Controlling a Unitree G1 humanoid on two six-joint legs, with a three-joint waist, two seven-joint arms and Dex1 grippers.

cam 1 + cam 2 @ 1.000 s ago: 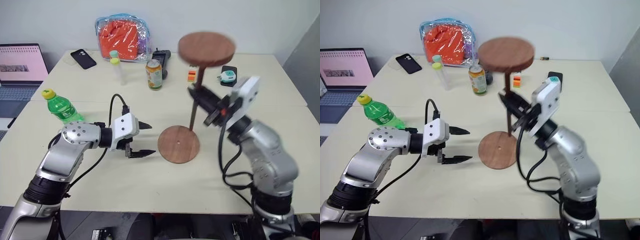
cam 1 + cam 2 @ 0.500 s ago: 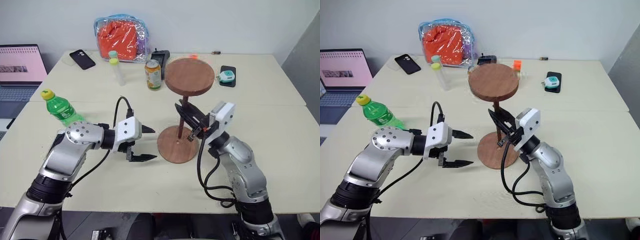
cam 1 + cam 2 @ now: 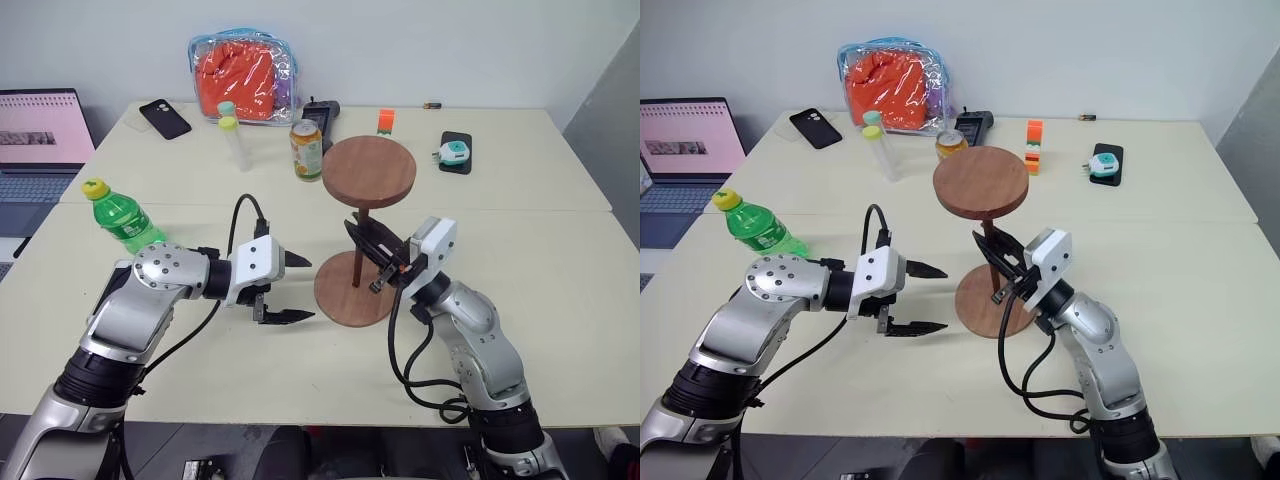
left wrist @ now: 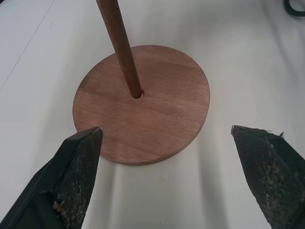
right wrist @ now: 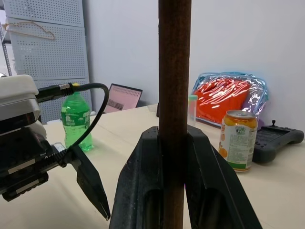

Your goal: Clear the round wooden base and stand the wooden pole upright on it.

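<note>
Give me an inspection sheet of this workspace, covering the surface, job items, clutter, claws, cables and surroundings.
Surface: cream table, a seam running across it.
Job's things: round wooden base flat on the table; wooden pole upright, tip at the centre hole, disc end up.
Clutter: green bottle, can, tube, two phones, orange bag, black device, orange block.
Claws: right claw shut on the pole; left claw open beside the base.
Cables: black leads on both arms.
Surroundings: laptop, pale wall.
</note>
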